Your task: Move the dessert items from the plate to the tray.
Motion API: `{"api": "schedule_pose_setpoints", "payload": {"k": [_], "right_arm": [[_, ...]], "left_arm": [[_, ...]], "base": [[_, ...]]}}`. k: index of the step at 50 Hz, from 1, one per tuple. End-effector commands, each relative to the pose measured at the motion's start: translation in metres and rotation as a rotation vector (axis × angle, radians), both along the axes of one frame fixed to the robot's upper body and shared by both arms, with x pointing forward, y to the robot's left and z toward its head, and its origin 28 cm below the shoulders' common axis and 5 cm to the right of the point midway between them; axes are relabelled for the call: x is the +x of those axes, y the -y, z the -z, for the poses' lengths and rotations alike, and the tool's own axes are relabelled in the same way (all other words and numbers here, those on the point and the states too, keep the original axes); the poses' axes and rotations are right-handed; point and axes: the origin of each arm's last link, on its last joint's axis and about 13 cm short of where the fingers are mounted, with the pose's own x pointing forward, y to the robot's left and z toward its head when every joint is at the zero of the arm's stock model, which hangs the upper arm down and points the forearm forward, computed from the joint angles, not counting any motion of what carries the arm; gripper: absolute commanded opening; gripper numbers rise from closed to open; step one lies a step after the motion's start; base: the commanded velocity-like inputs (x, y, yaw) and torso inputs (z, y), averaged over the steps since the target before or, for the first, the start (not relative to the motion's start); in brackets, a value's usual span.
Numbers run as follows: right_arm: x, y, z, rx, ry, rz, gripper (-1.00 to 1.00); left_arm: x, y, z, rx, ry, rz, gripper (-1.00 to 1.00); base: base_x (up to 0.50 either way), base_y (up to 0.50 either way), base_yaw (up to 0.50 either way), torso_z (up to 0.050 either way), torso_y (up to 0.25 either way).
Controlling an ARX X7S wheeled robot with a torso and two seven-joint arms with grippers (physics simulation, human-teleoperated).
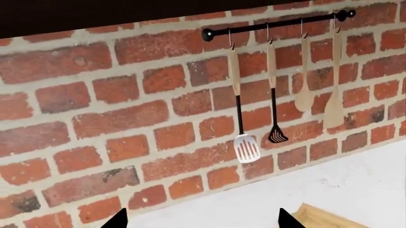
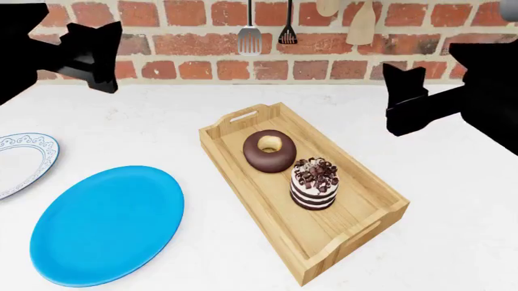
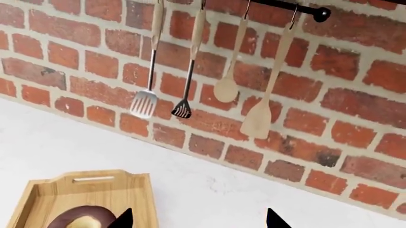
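The light wooden tray (image 2: 242,176) lies at an angle mid-counter. Inside it sit the chocolate-glazed donut (image 2: 270,150) and, just in front of it, the small layered cake (image 2: 315,183) with chocolate shavings. The blue plate (image 2: 105,224) at the front left has nothing on it. My left gripper (image 2: 109,56) hangs open high at the back left, well away from the tray. At the right, my right gripper (image 2: 396,100) is open above the counter, beyond the tray's far right side. The right wrist view shows the gripper (image 3: 199,221), tray (image 3: 89,190) and donut (image 3: 76,219). The left wrist view shows the gripper (image 1: 203,221) and a tray corner (image 1: 330,219).
A white plate with a blue pattern (image 2: 20,160) lies at the left edge. A brick wall (image 2: 186,45) backs the counter, with a slotted spatula (image 2: 248,39) and other utensils hanging from a black rail (image 1: 279,21).
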Motion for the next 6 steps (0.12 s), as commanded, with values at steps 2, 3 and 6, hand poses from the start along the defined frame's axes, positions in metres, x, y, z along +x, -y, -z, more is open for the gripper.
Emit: {"api": "schedule_pose_setpoints", "payload": {"k": [2,3,6], "right_arm": [[-0.0047,0.0025,0.0062,0.002,0.038,0.013,1.0],[-0.0047,0.0024,0.0065,0.002,0.038,0.012,1.0],[-0.0055,0.0024,0.0061,0.0,0.05,0.015,1.0]], "left_arm": [[-0.0087,-0.0021,0.0025,-0.012,0.016,-0.002,1.0],[-0.0087,-0.0021,0.0034,-0.012,0.015,-0.001,1.0],[-0.0097,-0.0034,0.0037,-0.022,0.018,-0.003,1.0]], "base": [[0.0,0.0,0.0,0.0,0.0],[0.0,0.0,0.0,0.0,0.0],[0.0,0.0,0.0,0.0,0.0]]}}
